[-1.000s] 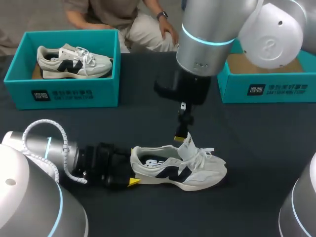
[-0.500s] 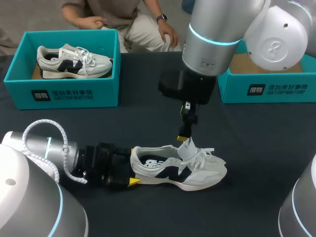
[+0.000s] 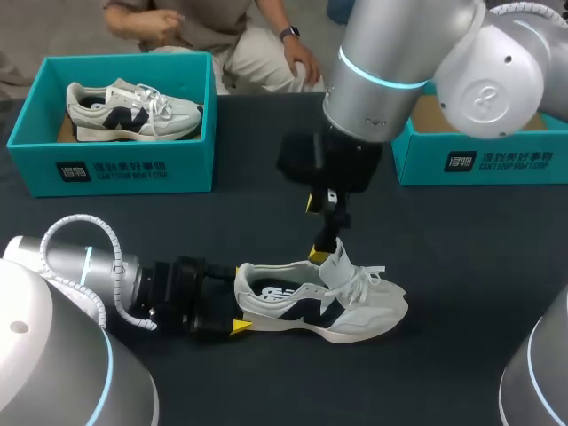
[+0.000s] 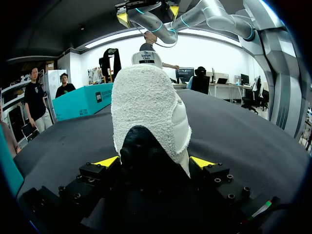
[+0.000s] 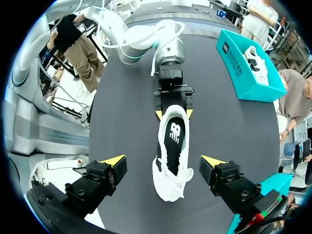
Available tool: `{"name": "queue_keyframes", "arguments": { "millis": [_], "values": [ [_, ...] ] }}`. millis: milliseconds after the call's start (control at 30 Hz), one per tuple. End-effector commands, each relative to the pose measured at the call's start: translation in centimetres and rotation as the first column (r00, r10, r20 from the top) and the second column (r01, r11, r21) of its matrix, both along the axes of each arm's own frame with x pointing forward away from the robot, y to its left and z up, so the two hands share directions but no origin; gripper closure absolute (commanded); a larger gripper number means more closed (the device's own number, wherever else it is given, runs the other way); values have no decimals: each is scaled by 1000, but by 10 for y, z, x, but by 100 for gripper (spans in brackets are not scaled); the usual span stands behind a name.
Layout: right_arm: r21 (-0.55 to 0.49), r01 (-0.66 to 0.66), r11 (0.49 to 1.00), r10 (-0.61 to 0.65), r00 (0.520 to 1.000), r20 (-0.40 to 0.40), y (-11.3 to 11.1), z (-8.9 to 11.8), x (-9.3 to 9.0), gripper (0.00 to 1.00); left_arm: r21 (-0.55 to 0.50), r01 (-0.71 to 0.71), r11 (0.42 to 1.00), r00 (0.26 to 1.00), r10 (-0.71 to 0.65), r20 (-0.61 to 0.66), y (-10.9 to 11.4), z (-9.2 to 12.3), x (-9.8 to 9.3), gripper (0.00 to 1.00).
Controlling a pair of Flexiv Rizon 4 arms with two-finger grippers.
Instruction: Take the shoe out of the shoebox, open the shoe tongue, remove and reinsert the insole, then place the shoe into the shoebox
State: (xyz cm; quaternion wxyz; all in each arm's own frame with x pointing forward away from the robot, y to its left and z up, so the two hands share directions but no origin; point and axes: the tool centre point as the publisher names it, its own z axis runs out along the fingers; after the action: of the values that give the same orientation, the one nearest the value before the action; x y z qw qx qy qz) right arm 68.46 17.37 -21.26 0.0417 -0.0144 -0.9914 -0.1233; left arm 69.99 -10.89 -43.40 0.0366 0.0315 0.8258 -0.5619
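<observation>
Printed in black on the front wall of the left shoebox: a square emblem beside two lines of characters, too small to make out. Same on the right shoebox. On the insole of the shoe lying on the table, a white logo. On its tongue label, lines of dark print, unreadable.
</observation>
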Motion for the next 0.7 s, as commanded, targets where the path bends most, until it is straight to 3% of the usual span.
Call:
{"name": "queue_keyframes", "arguments": {
  "millis": [33, 67, 100, 133, 167, 400, 700],
  "values": [
    [-32, 36, 999, -37, 999, -36, 25, -11, 2, 0, 3, -2, 1000, 1000, 2, 1, -1, -4, -1, 100],
    [-45, 49, 998, -51, 997, -50, 30, -15, 2, 0, 3, -2, 1000, 1000, 2, 1, -1, -4, -1, 100],
    [-59, 53, 997, -56, 997, -55, 36, -18, 1, 58, 3, -2, 1000, 1000, 2, 1, -1, -4, -1, 100],
    [-57, 68, 996, -71, 996, -53, 41, -20, 0, 85, 3, -2, 1000, 1000, 2, 1, -1, -4, -1, 100],
    [-51, 70, 996, -72, 996, -51, 45, -22, -1, 100, 3, -2, 1000, 1000, 2, 1, -1, -4, -1, 100],
    [-48, 101, 994, -104, 993, -63, 59, -38, -7, 100, 3, -2, 1000, 1000, 2, 1, -1, -4, -1, 100],
    [-77, 179, 981, -184, 981, -66, 49, -59, -15, 100, 3, -2, 1000, 1000, 2, 1, -1, -4, -1, 100]
  ]
}}
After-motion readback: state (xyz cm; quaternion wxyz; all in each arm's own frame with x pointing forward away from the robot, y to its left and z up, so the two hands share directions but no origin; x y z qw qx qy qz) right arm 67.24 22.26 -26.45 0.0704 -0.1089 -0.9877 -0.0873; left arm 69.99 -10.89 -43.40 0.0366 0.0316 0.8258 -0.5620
